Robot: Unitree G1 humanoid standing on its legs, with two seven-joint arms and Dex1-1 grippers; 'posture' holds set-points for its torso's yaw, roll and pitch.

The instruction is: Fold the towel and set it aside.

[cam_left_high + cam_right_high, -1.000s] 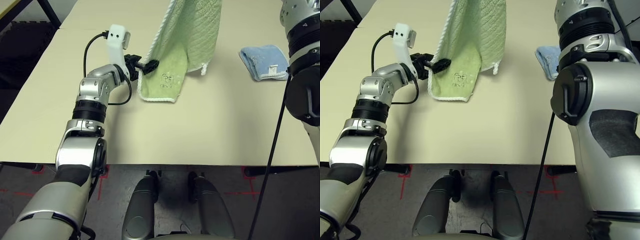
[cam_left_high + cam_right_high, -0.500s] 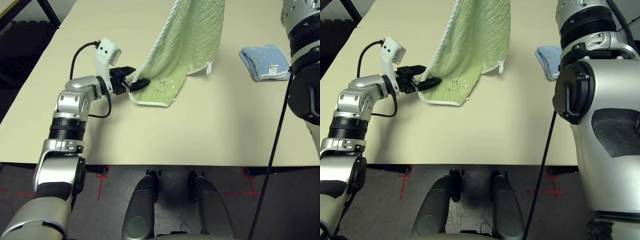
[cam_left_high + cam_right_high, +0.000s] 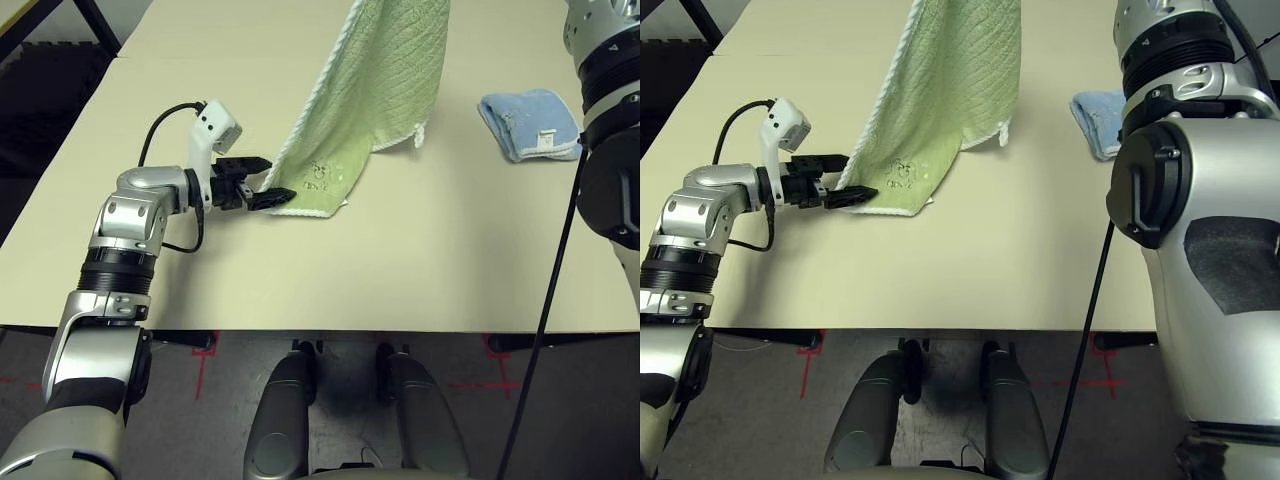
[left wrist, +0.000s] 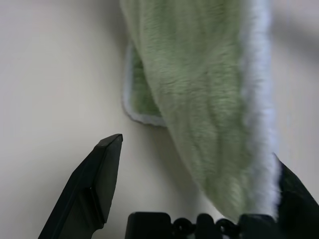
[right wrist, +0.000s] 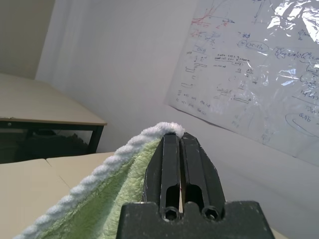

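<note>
Wall sheet (image 5: 259,74) behind pinched towel (image 5: 94,199)

Light green towel (image 3: 375,90) — white-edged, hanging upright — bottom corner on the table.

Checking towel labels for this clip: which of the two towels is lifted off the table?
The light green towel: the right gripper holds its top edge up, and only its bottom end touches the table. The light blue towel lies folded flat.
</note>
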